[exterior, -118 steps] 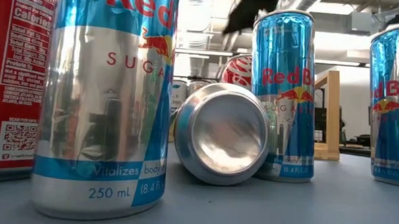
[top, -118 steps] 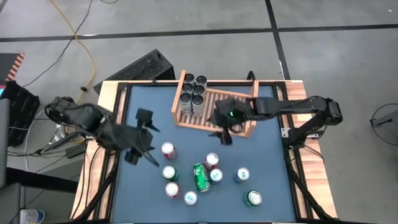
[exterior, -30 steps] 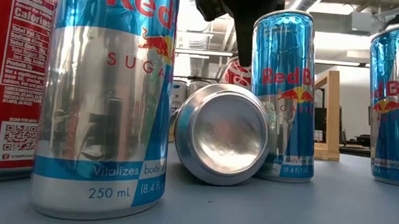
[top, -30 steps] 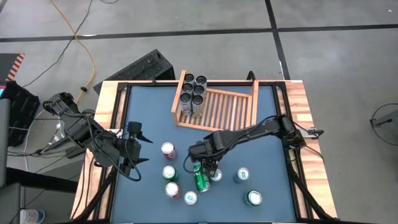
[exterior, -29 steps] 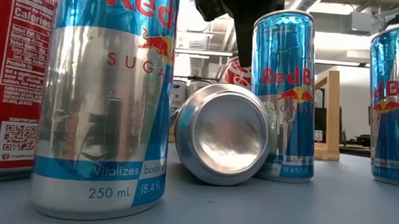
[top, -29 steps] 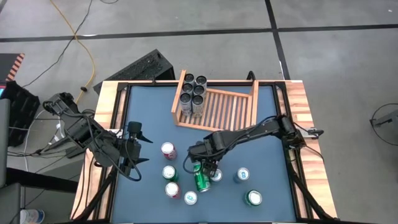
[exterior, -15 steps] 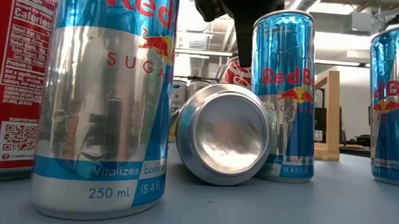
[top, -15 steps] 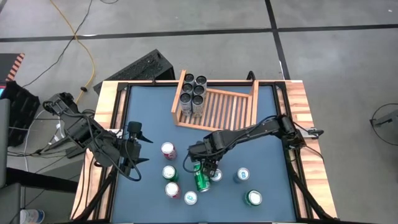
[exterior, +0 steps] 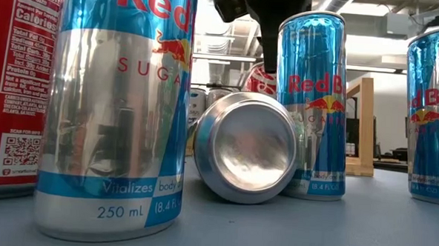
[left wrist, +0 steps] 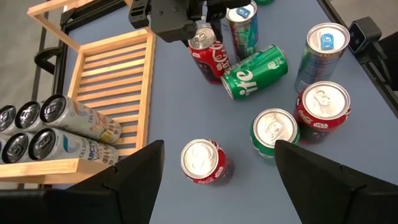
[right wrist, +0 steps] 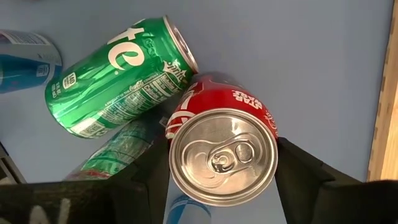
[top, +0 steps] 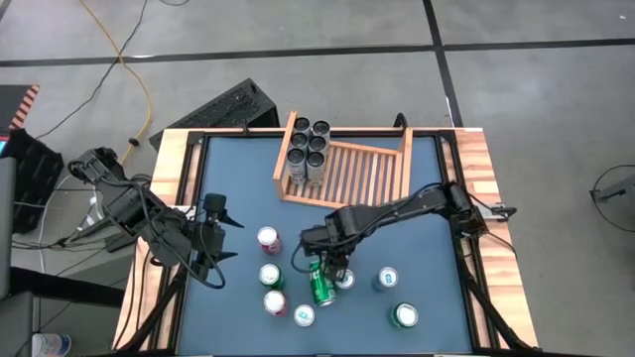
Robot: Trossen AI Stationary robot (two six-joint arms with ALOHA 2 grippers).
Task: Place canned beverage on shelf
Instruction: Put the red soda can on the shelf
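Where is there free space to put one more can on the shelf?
The shelf is bare across its slats from the six silver cans, packed at its left end, to the right wall. The mat in front is crowded: a green can on its side among upright cans, with the right hand around a red can.

Upright red can point(right wrist: 222, 154) between claw fingers point(right wrist: 149, 177), green can point(right wrist: 118, 78) lying beside

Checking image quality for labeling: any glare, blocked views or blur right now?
Low view: near cans fill the frame, the blue and silver can mirrors the room, bright ceiling lights behind. Right wrist view: red cola can sharp, lid shiny. High view: evenly lit, shelf clear.
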